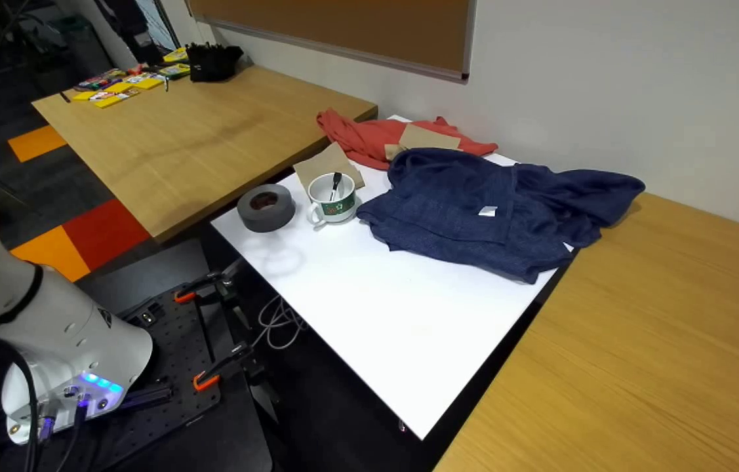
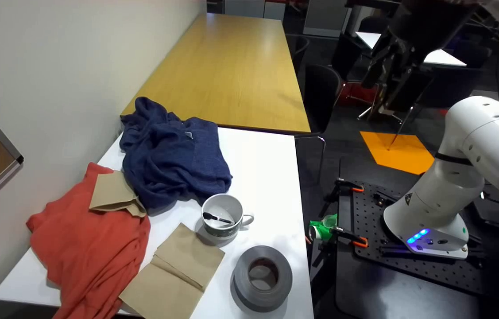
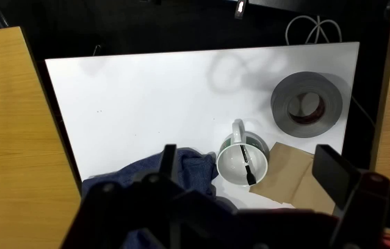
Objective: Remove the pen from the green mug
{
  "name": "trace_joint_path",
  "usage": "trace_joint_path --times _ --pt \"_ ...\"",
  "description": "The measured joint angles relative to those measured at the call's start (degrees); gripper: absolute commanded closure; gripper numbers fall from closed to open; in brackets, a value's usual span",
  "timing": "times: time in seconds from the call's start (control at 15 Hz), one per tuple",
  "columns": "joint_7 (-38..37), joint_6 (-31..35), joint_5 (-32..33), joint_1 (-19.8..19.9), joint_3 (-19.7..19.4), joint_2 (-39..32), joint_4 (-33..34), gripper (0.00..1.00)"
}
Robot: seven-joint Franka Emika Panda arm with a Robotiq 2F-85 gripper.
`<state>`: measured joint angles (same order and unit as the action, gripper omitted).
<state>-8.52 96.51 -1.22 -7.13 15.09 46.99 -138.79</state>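
The green mug is white with a green patterned band; it stands upright on the white table in both exterior views [image 1: 341,208] [image 2: 222,231] and in the wrist view [image 3: 227,166]. The pen, black and white, leans inside it, its dark end at the rim; it shows in both exterior views [image 1: 336,185] [image 2: 217,218] and in the wrist view [image 3: 250,176]. My gripper [image 3: 248,155] is open with nothing between its fingers, and the mug shows between them from above. In an exterior view the gripper [image 2: 380,95] hangs high, well apart from the mug.
A grey tape roll [image 1: 266,208] lies near the mug. Brown paper [image 2: 191,252] lies beside the mug. A navy garment [image 1: 461,210] lies close on its other side, with a red cloth [image 2: 94,243] behind. Wooden tables [image 1: 684,341] adjoin the white table [image 3: 139,93].
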Motion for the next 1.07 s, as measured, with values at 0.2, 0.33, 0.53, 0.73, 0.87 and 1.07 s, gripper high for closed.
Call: trace_joint_path --times 0.2,0.33,0.53,0.73,0.87,1.07 --pt "0.2 1.2 1.0 0.0 0.0 -0.6 -0.3 0.0" --pt "0.4 4.4 1.1 0.0 0.0 -1.7 -1.1 0.0" --pt "1.5 12.2 1.1 -0.2 -0.2 -4.5 -3.2 0.0" --pt "3.6 21.1 1.1 -0.7 -0.2 -8.9 -5.5 0.0" --pt "5.0 26.5 1.1 -1.4 -0.2 -12.4 -6.7 0.0" --pt "6.3 33.5 1.1 -2.6 -0.2 -18.6 -7.4 0.0"
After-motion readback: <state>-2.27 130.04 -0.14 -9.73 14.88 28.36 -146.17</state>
